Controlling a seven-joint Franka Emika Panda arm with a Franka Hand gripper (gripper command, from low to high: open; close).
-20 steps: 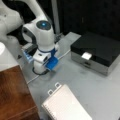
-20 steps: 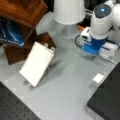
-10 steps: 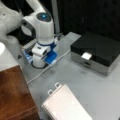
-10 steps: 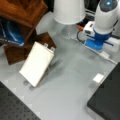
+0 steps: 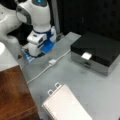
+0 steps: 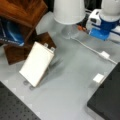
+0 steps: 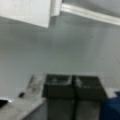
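Note:
In a front view my gripper (image 5: 35,51) hangs over the grey table's far left. From the opposite side, the white and blue wrist (image 6: 108,17) stands above bare table. The wrist view shows the gripper (image 7: 73,86) with both dark fingers (image 7: 58,87) pressed together and nothing between them, well above the grey table. A white cable (image 7: 95,16) lies ahead of them.
A white cable with an inline switch (image 5: 51,61) (image 6: 105,54) crosses the table. A black box (image 5: 97,50) (image 6: 107,100) carries a small white tag (image 5: 86,56). A white pad (image 5: 66,105) (image 6: 37,63), wooden blocks (image 5: 12,95) (image 6: 22,12) and a white lamp (image 6: 68,12) stand around.
The arm has mainly risen in a front view, away from the cable switch. Nothing on the table has moved.

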